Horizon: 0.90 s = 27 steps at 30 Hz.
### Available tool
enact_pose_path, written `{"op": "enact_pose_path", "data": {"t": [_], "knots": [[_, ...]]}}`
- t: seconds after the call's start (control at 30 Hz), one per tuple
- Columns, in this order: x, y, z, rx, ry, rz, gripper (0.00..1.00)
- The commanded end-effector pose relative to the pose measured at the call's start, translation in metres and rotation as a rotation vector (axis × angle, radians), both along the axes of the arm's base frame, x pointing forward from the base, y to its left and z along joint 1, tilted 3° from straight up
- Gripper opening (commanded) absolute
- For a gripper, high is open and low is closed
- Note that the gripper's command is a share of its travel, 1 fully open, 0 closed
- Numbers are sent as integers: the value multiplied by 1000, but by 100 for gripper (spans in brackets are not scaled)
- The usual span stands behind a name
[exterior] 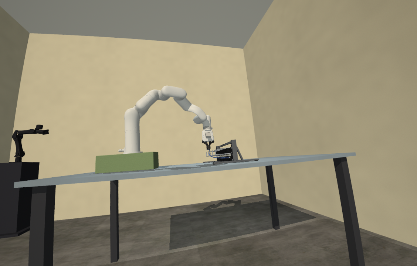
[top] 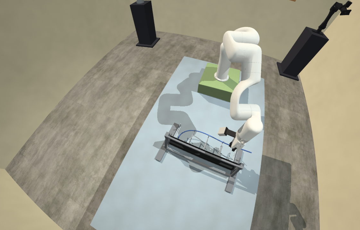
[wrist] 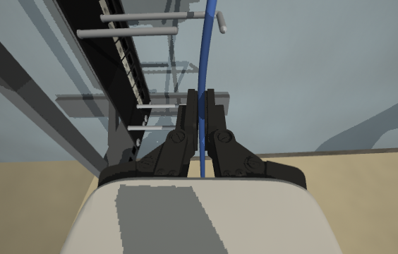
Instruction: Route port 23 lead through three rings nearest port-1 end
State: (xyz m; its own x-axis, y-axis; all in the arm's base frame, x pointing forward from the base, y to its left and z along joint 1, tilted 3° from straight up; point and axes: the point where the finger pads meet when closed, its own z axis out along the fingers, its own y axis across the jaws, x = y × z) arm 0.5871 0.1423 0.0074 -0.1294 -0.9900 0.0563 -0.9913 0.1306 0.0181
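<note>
The loose rack [top: 234, 173] [exterior: 233, 150] stands on the table with its black patch panel [top: 204, 156] [wrist: 121, 56] facing the arm. Grey rings [top: 207, 140] [wrist: 128, 32] stick out from it in a row. The blue lead [top: 195, 131] [exterior: 209, 154] [wrist: 204, 53] leaves a port at the rack's left end in the top view, arcs over the ring tops and runs to my gripper [top: 233, 148] [exterior: 207, 147] [wrist: 200, 92]. The gripper is shut on the lead beside the rack's other end. The free end [top: 250, 151] sticks out past the fingers. I cannot tell whether the lead sits inside any ring.
The green base block [top: 218, 85] [exterior: 125, 162] holds the arm at the table's [top: 147, 186] far end. The table's right edge is close to the gripper and the lead's free end. Black stands are on the floor.
</note>
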Motion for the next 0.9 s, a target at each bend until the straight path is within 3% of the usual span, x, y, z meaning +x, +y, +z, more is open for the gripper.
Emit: {"op": "enact_pose_path", "data": {"t": [0.0, 0.87], "knots": [[2, 0, -4, 1, -5, 0, 0], [1, -2, -39, 1, -5, 0, 0]]}}
